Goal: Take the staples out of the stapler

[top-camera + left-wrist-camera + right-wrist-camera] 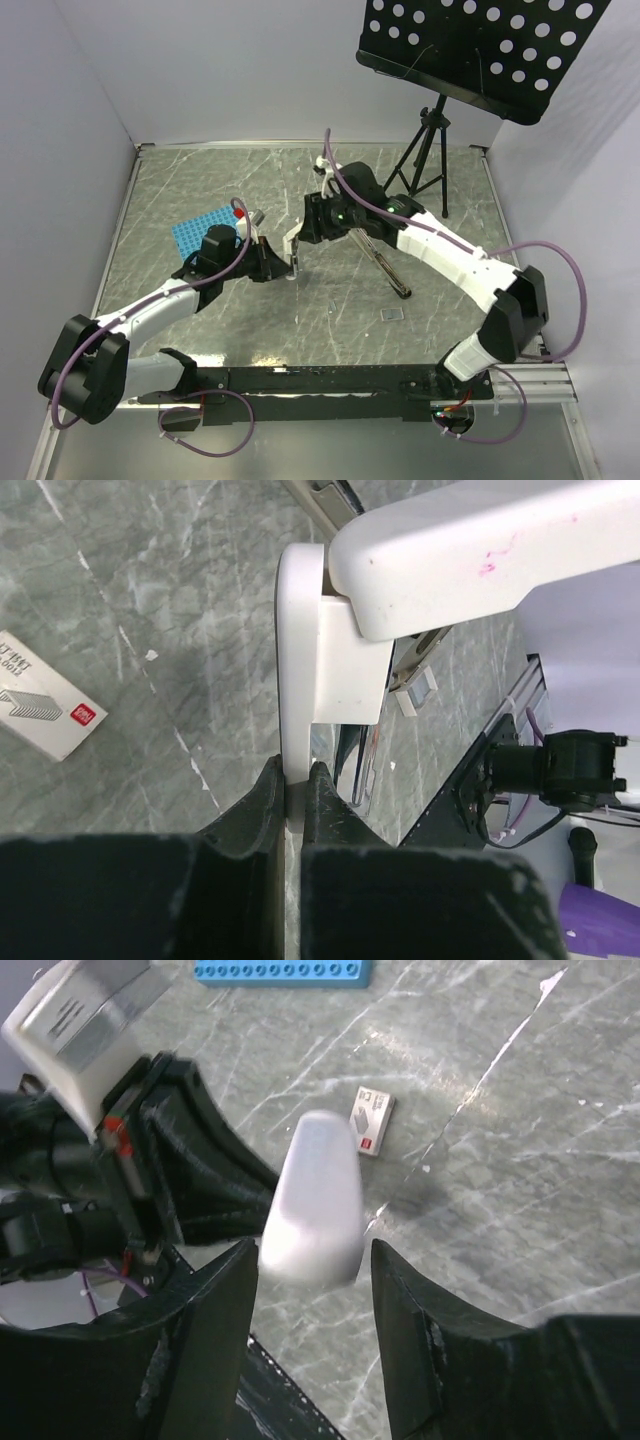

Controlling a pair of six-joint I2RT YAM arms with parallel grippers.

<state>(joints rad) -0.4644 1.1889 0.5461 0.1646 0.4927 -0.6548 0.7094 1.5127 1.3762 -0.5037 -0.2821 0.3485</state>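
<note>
Far left first: a blue studded plate lies flat toward the left edge of the worktop. Near it, more toward the middle, sits a small white box with a red mark.

Now my left gripper: jaws pressed tight, pinching the thin white edge of the stapler, no gap on either side. The stapler is up off the surface, over the middle of the worktop, a touch left of centre. From above it shows as a narrow white strip between my two grippers.

Moving right, my right gripper is in from the far side, jaws spread and straddling the stapler's rounded white end. There's a sliver of daylight at one finger. At the other I can't tell whether it's touching, because the plastic is blurred.

Further right, at the back right corner, a black perforated music stand stands on its tripod.
</note>
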